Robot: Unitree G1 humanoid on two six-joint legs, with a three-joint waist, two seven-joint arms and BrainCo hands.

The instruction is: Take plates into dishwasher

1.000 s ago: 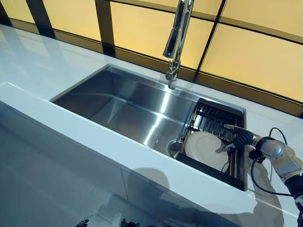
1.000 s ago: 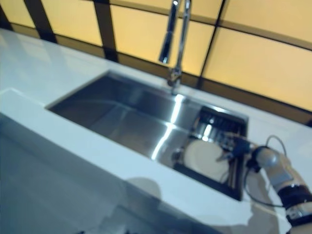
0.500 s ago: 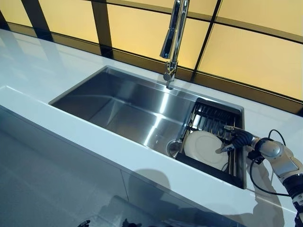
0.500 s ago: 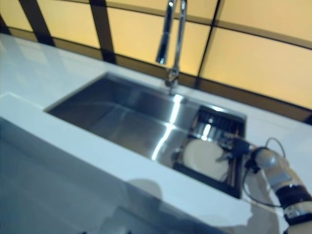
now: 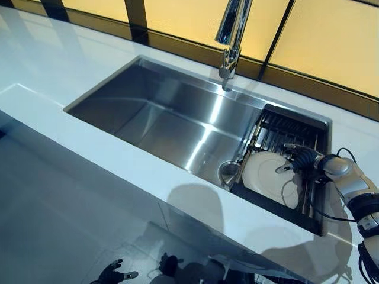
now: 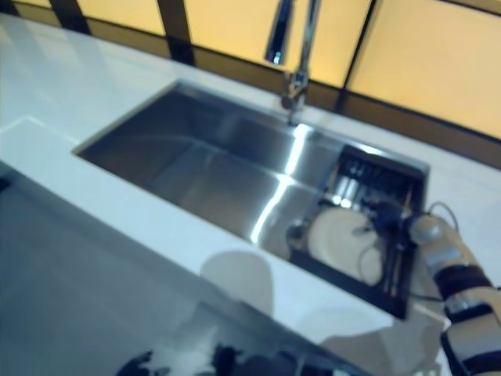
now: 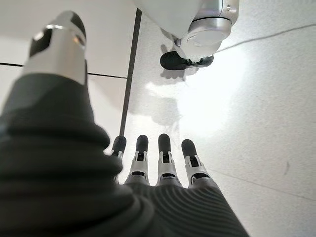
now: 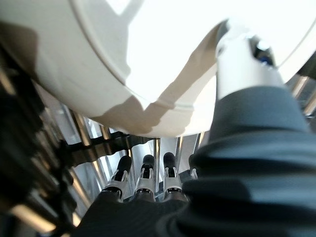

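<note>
A white countertop [image 5: 71,83] is seen around a steel sink [image 5: 166,118], with a dark rack [image 5: 290,133] seated at its right end. A white plate [image 5: 269,177] lies in that rack, the right hand open at its rim. The left hand [image 7: 163,163] is hung slack, fingers straight, over the floor.

Our right arm [image 5: 349,181], a rounded silver-grey shell banded in black further up, ends in a right hand [image 5: 303,158] under a dark ribbed cover; our left hand [image 7: 166,165] wears the same ribbed black cover, its silver fingers capped with rounded dark tips, the thumb likewise silver and dark-tipped
</note>
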